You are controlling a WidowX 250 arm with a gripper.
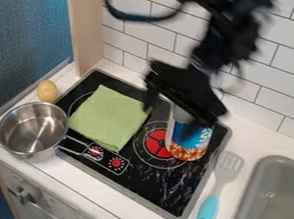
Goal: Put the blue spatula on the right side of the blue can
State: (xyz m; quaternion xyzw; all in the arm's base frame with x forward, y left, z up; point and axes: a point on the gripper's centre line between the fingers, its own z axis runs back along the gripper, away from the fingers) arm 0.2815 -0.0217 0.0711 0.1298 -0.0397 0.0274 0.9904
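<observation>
1. One careful retreat seemed to us the step in hand, because the spatula (217,188) lay already to the right of the blue can (188,136), flat on the worktop (241,131).
2. For doing this well, we judged that the pincer (170,115) had to rise straight up first, and only then go sideways. One finger hung in front of the can, so a low swing could tip it or push it over the cooktop (160,189).
3. If the place of the spatula needed a correction, we would have chosen a low grip across its blue handle, with a short slide toward the can, keeping away from the sink (248,194). The smooth, rounded handle could roll a little, we thought.
4. We saw the pincer released, its fingers apart and with nothing held, over the upper part of the can.
5. Relative to it, the spatula lay lower and to the right in the camera view, well apart, its slotted blade nearer to the pincer than its handle.
</observation>
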